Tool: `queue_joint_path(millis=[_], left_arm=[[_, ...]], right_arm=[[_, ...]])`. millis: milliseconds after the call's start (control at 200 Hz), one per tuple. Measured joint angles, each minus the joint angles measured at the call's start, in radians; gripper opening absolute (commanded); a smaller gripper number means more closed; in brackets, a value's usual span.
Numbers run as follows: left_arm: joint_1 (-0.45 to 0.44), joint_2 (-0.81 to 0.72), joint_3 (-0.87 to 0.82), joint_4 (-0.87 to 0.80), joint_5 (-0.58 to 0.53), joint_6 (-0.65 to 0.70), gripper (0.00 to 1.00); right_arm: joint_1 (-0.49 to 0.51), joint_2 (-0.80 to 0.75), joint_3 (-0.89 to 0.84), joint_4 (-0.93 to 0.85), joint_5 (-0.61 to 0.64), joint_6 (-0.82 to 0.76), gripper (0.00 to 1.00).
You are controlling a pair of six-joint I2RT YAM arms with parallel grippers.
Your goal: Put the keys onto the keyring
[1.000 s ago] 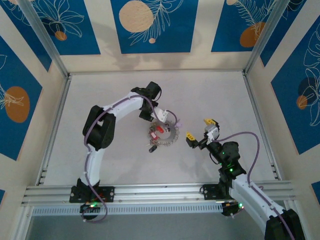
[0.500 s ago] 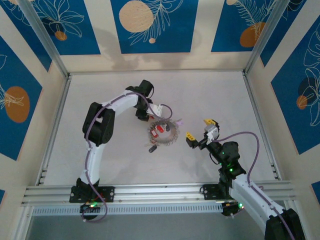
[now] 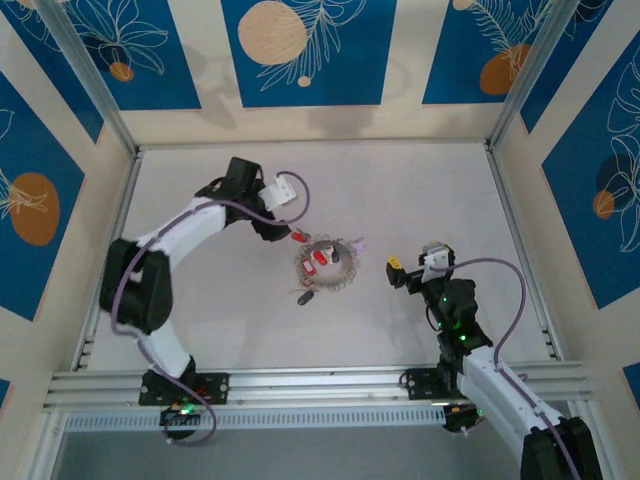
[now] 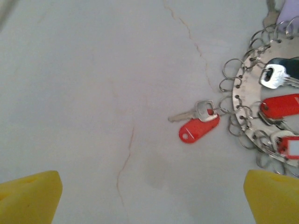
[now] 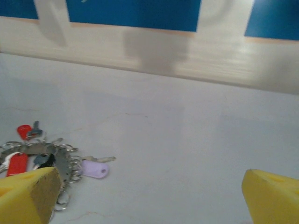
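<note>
Keys (image 4: 279, 105) with red, black and pale purple tags are hung on small loops along the rim of the keyring (image 4: 244, 95), which is laid flat near the middle of the table (image 3: 400, 190). One red-tagged key (image 4: 198, 126) is spread outward on the ring's far-left side, its loop touching the rim.

The left gripper (image 3: 282, 226) is held just beyond that key, its yellow pads (image 4: 29, 196) spread wide with nothing between them. The right gripper (image 3: 414, 264) is held to the right of the ring, apart from it, with its pads equally wide apart and empty.

In the left wrist view the ring's far side is cut off by the frame edge. In the right wrist view its near-left part is hidden behind a yellow pad (image 5: 28, 193). How many keys are carried cannot be counted.
</note>
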State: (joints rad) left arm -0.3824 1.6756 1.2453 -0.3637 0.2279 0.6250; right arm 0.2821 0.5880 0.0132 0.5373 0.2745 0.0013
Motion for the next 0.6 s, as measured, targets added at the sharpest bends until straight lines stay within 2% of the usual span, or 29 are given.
queue_joint_path(millis=[210,280,385,520,600], left_arm=[[0.010,-0.269,-0.333,0.179,-0.024,-0.168,0.99],[0.011,-0.353,-0.457,0.269,-0.087,-0.224,0.99],[0.013,-0.471,-0.642,0.424,-0.241,-0.289,0.99],[0.031,-0.494,-0.764,0.575,-0.372,-0.330,0.99],[0.046,-0.473,-0.800,0.657,-0.418,-0.346,0.99]], right_arm=[[-0.032,0.166,0.000,0.099,0.018,0.037,0.99],[-0.036,0.261,0.000,0.153,0.017,0.037,0.99],[-0.036,0.414,0.010,0.235,0.006,0.034,0.99],[-0.036,0.601,0.063,0.364,0.007,0.025,0.99],[-0.040,0.631,0.096,0.377,0.005,0.021,0.99]])
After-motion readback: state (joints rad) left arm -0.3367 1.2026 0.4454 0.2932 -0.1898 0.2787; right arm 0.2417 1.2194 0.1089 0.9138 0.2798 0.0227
